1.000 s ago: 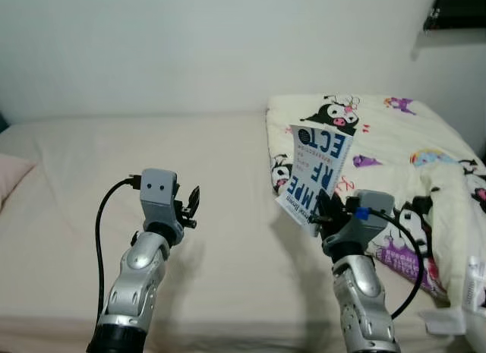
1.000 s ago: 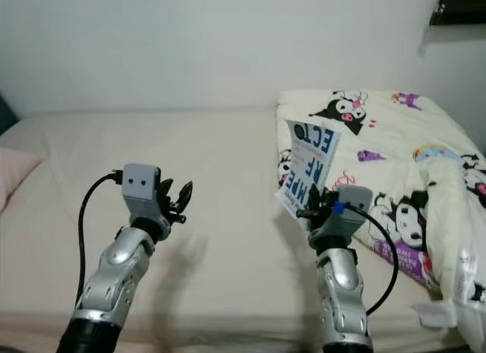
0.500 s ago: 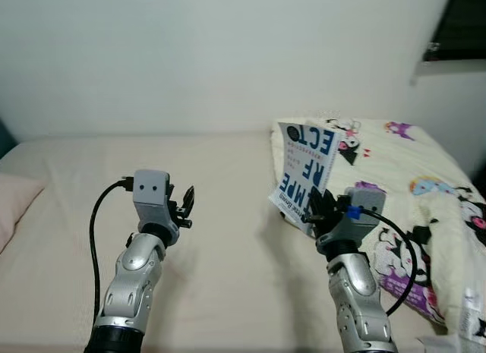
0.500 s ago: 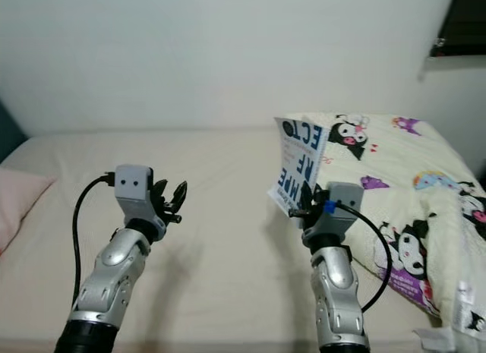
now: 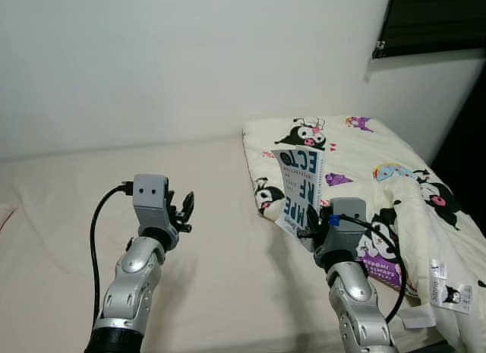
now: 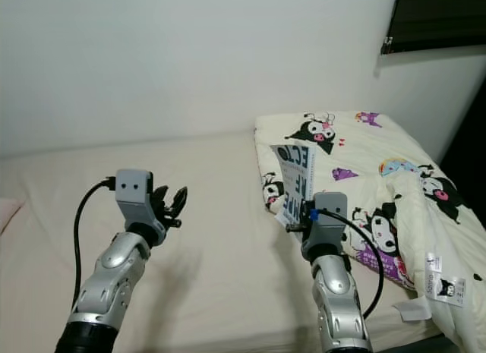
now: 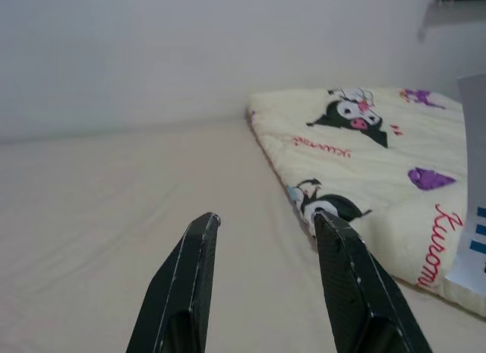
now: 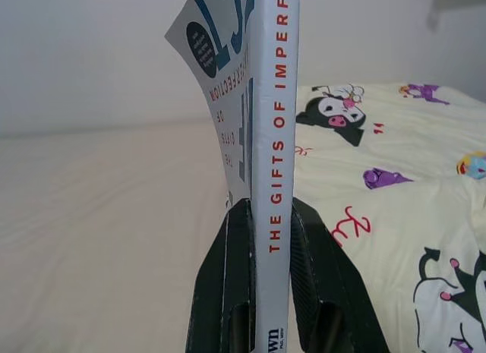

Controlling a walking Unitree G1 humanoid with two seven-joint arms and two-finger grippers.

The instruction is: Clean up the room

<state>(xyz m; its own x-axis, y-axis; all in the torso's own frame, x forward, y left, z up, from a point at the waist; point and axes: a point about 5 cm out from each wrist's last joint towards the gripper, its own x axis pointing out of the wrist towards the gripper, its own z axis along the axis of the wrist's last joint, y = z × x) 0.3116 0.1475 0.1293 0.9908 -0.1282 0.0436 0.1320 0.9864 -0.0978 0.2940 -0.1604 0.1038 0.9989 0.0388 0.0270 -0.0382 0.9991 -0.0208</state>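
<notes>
Pinching the white paperback book (image 8: 269, 140) upright above the beige bed sheet (image 5: 68, 209) beside the cream cartoon-printed quilt (image 5: 364, 152), the right gripper (image 8: 266, 212) is raised, while the left gripper (image 7: 266, 220) hovers spread apart.

From my remote station, the beige mattress (image 5: 68, 216) spans the foreground, with the plain white wall (image 5: 190, 57) behind it. The cream cartoon-print blanket (image 5: 357, 152) lies on the mattress to the right, reaching back to the wall. A dark window blind (image 5: 437, 19) sits high on the right, above the blanket. My right gripper (image 8: 262, 216) is raised in front of the blanket's near left edge, clamping the white paperback book (image 5: 302, 190) upright (spine toward the wrist camera). My left gripper (image 7: 266, 220) hovers over bare mattress to the left, well apart from the book, fingers spread.
</notes>
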